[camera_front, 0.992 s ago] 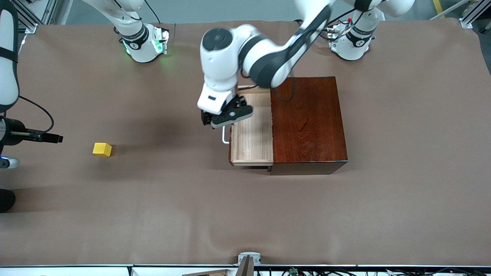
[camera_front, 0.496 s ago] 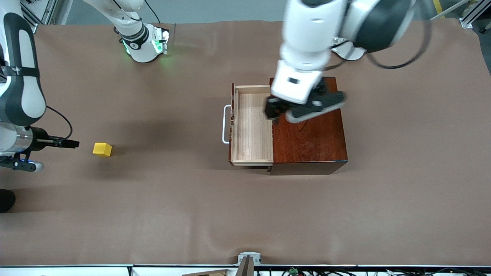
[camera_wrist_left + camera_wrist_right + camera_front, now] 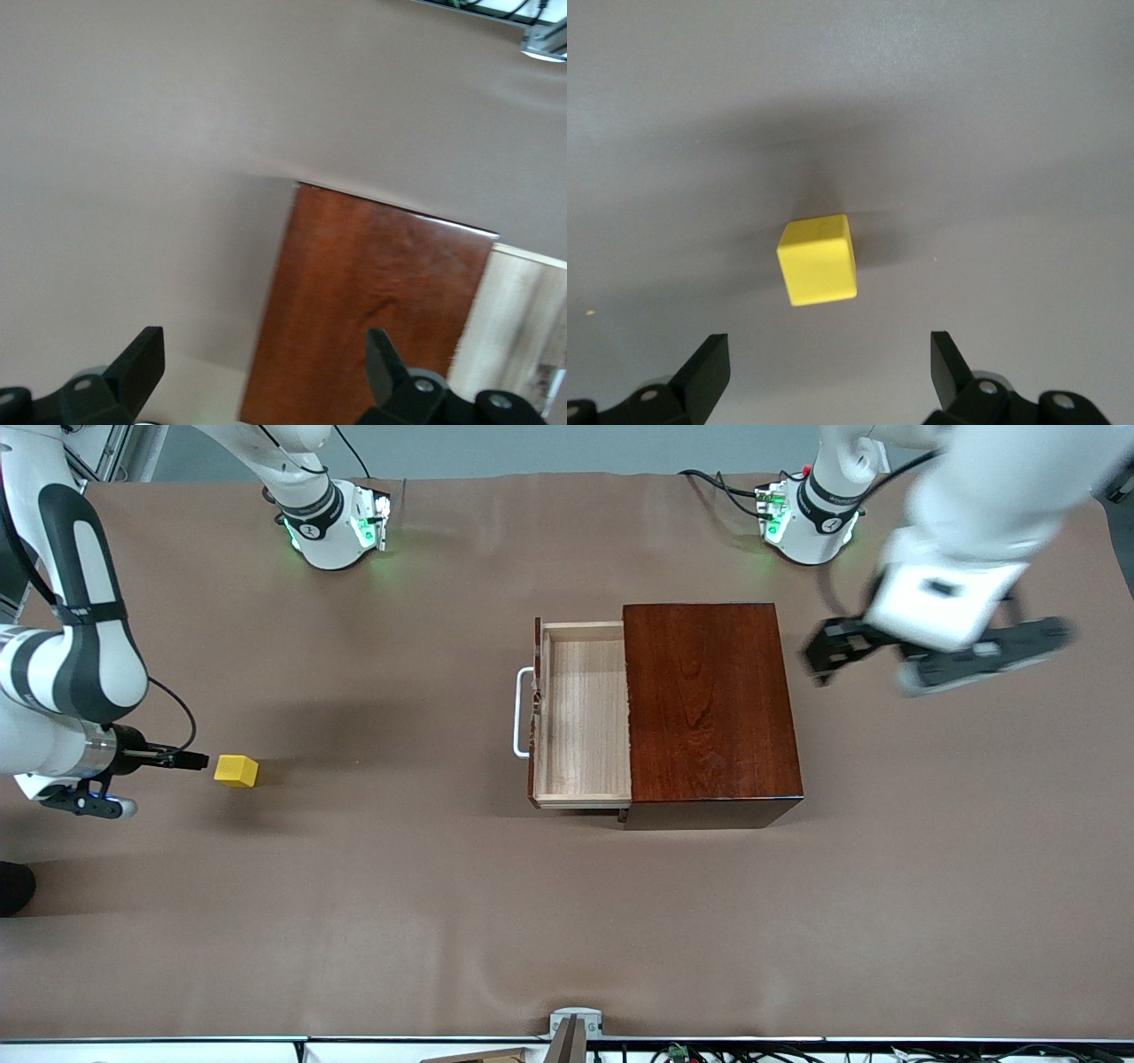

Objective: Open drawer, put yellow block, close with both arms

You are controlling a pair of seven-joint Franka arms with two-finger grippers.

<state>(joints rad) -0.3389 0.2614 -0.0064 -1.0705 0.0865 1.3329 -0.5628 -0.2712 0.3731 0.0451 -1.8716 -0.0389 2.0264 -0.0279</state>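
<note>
Left arm has swung away from the drawer (image 3: 580, 717): a second ago its gripper sat at the white handle (image 3: 521, 713), half a second ago it was over the wooden box (image 3: 709, 704), now the left gripper (image 3: 939, 657) is in the air over bare table cloth (image 3: 567, 921) toward the left arm's end, clear of the box. Its fingers (image 3: 142, 363) are spread wide with nothing between them; the left wrist view looks down on the box lid and a strip of the pale drawer tray. Right arm has crept in toward the yellow block (image 3: 236, 771) over the same second; the right gripper (image 3: 182, 762) is now still in the air, above the block and off to the side of the right arm's end, not touching it. Right wrist view shows the block (image 3: 818, 259) centred ahead of the parted, empty fingers (image 3: 704, 372). Block sits on the cloth, well apart from the box. Drawer is pulled out, tray empty, handle facing the block.
</note>
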